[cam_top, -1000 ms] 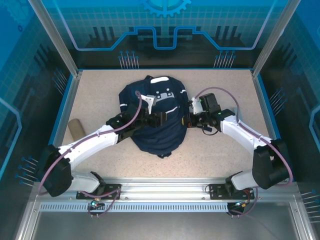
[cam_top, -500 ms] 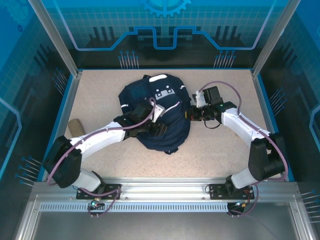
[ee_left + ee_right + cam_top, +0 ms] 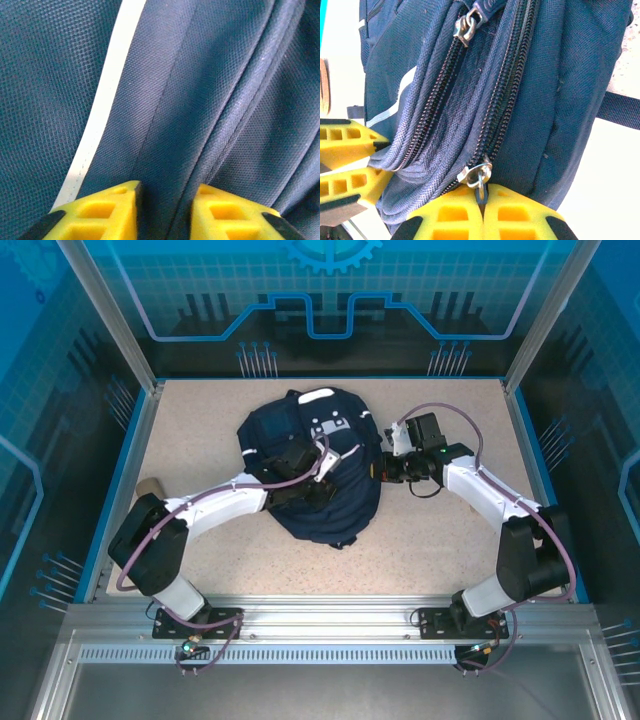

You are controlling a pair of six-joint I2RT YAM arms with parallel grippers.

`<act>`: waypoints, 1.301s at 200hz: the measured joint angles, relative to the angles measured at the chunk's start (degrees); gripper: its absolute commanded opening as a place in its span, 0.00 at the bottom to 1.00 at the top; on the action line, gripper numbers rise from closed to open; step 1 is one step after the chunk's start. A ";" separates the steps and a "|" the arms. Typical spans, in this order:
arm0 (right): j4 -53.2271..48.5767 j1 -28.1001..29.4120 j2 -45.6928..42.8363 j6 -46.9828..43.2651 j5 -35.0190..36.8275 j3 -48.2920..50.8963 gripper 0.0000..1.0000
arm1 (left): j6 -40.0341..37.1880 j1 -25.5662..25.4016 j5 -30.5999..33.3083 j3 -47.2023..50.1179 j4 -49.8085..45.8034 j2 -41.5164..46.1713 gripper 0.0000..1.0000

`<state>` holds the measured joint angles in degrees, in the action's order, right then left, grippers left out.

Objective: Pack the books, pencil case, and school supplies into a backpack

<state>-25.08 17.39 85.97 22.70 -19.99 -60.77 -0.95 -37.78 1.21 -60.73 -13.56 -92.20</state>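
The backpack (image 3: 345, 502) slumps mid bench (image 3: 450, 550), soft and floppy (nothing stiff to push against). My right hand (image 3: 483, 196) is pressed together on a zipper pull (image 3: 478, 176), the surest hold. My left hand (image 3: 167, 197) straddles a fabric fold, but I cannot tell whether it bites.

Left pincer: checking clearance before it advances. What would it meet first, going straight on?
The backpack: a navy fabric fold lies right ahead of the left pincer, probably touching it, though depth is unclear.
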 measured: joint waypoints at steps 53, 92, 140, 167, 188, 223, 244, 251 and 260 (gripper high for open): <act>-1.40 1.16 0.00 -0.96 0.94 -0.46 0.00 | 1.55 -0.59 3.87 2.21 2.97 2.58 0.00; -4.59 6.36 -1.46 -2.89 1.05 -0.83 0.00 | 2.51 -0.52 6.91 3.04 4.26 4.26 0.00; -4.96 8.70 -3.74 -3.63 0.50 -0.83 0.00 | 3.61 -0.59 8.00 3.04 4.96 4.26 0.00; -4.33 11.37 -3.50 -2.95 0.11 -0.83 0.00 | 4.81 -0.59 7.98 3.04 5.09 4.31 0.00; -2.71 14.34 -2.69 -1.90 -0.02 -0.70 0.00 | 5.51 -0.57 8.00 3.06 5.18 4.68 0.00; 0.28 16.98 -1.64 0.35 -0.28 0.44 0.00 | 5.97 -0.57 8.00 4.22 6.21 5.81 0.00; 2.08 17.59 -0.96 2.03 -1.38 1.16 0.02 | 6.88 -0.52 8.00 5.35 7.45 6.47 0.00; 2.82 17.62 -0.81 2.60 -1.97 1.51 0.03 | 7.04 -0.52 8.00 5.79 8.00 6.73 0.00; 3.80 17.68 -0.66 3.34 -2.58 2.08 0.03 | 7.10 -0.50 8.00 6.38 8.83 7.06 0.00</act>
<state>-21.28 35.07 85.32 26.04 -22.57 -58.70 6.15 -38.28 9.21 -54.35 -4.73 -85.14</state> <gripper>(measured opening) 0.060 0.055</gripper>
